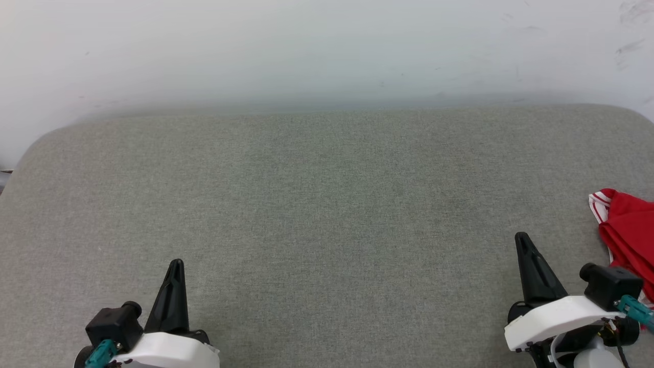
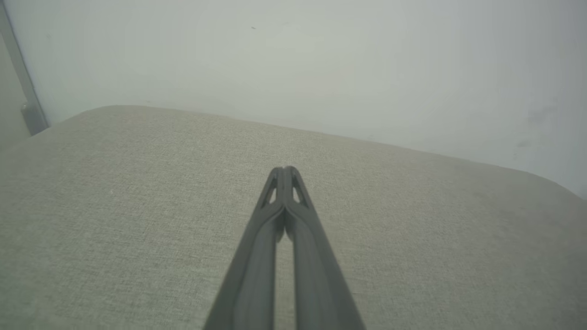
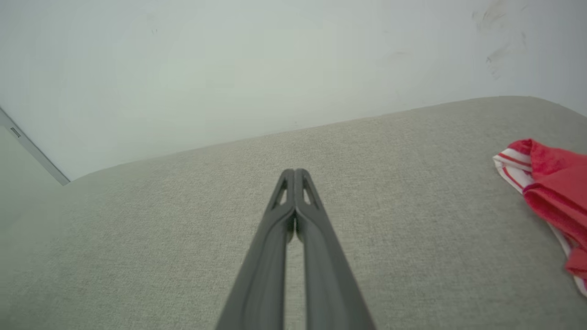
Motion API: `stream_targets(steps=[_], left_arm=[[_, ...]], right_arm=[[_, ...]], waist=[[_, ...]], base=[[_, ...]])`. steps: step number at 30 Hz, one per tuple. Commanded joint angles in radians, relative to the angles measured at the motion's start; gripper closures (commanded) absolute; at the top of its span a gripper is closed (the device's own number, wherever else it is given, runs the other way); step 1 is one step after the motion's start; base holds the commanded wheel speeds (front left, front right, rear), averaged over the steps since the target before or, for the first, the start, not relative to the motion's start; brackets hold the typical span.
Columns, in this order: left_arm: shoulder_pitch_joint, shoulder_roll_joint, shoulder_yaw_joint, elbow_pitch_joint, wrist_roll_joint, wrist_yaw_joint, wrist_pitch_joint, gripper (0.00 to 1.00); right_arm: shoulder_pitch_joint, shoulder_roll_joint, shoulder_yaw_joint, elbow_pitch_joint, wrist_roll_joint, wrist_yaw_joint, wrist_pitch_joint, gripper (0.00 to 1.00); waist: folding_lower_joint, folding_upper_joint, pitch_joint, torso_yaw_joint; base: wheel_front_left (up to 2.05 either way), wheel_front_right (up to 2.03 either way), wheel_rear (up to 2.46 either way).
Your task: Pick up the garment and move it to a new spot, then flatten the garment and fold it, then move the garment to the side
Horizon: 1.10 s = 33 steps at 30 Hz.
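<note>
- Dark fingers on the left gripper (image 2: 285, 174): both are pressed together from mid-length to tip, with nothing between them. It sits at the lower left of the head view, pointing away from the robot. It does not touch the cloth below.
- Right gripper (image 3: 295, 176): same state, fingers closed against each other and holding nothing. It sits at the lower right of the head view.
- The garment (image 1: 631, 230): red cloth with a red-and-white striped edge, lying on the surface at the far right. It is near the right gripper's wrist, on its outer side, and clear of the fingers.
- The frame edge cuts the garment off. The part that shows is bunched in soft rolls, and no lettering or number is visible. Whether the hidden part lies flat or folded cannot be told.
- Grey woven surface (image 1: 327, 204): a wide bare stretch between and ahead of the two grippers, with a white wall (image 1: 327, 46) behind it.
- Step in hand (judgement): not settled. The scene fits a garment waiting at the side to be fetched. It equally fits one already set aside with both arms drawn back. The rumpled edge leans toward the first reading, weakly.
- Next move (judgement): left open.
  - If a grasp is due, the right arm is nearer, and its fingers would have to part before reaching outward.
  - If the garment is already put aside, nothing more is called for.
</note>
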Motion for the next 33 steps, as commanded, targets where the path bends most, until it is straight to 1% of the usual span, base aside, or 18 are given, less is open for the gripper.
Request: stream_targets(steps=[1, 18, 33], left_arm=[[-0.024, 0.002, 0.006, -0.010, -0.043, -0.006, 0.009, 1.00], [-0.052, 0.001, 0.019, 0.021, -0.345, -0.021, 0.080, 1.00], [-0.075, 0.000, 0.030, 0.048, -0.566, -0.032, 0.136, 1.00]], right_arm=[[-0.017, 0.001, -0.005, -0.013, 0.044, 0.000, 0.007, 1.00], [-0.020, 0.003, -0.023, -0.007, 0.334, 0.000, 0.065, 1.00], [-0.024, 0.004, -0.039, 0.000, 0.546, 0.000, 0.109, 1.00]], waist=[[0.0000, -0.0001, -0.001, 0.000], [-0.0001, -0.0001, -0.006, 0.004], [-0.0001, -0.0001, -0.012, 0.006]], base=[[0.00, 0.00, 0.00], [0.00, 0.00, 0.00], [0.00, 0.00, 0.00]])
